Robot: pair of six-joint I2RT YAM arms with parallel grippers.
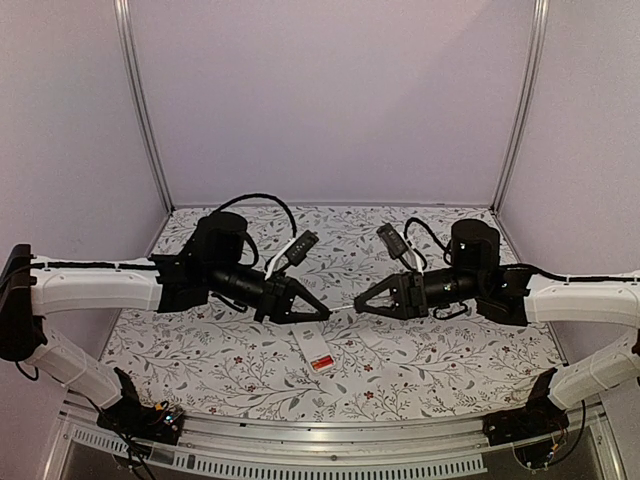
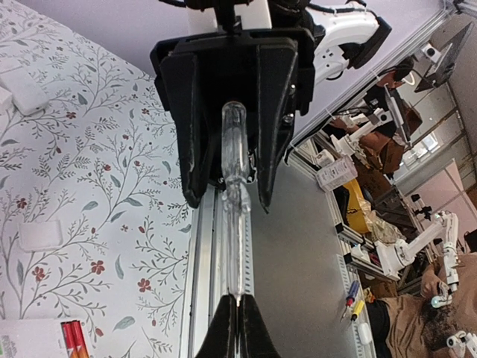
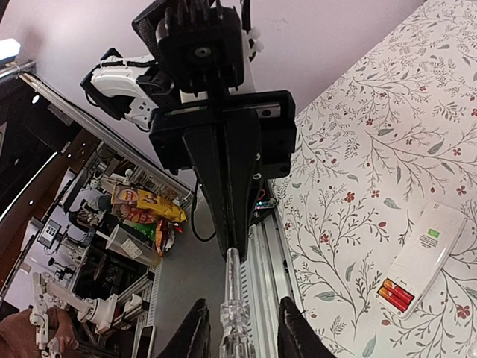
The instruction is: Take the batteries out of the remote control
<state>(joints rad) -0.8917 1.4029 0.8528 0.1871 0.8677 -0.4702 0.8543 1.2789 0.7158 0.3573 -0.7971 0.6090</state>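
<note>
A white remote control [image 1: 314,350] lies face down on the flowered table, its compartment open, with two red batteries [image 1: 321,363] side by side inside. The batteries [image 3: 395,293] and remote [image 3: 426,253] also show in the right wrist view. Above the table, the arms meet tip to tip over a slim clear plastic tool [image 1: 341,305]. My left gripper [image 2: 238,300] is shut on the tool's thin end. My right gripper [image 3: 242,307] is open, its fingers either side of the tool's thicker handle [image 3: 233,328] with a gap on both sides.
Two small white pieces [image 2: 26,93] [image 2: 39,233] lie on the table right of the remote. An aluminium rail [image 1: 320,438] runs along the table's near edge. Enclosure walls stand at the back and both sides.
</note>
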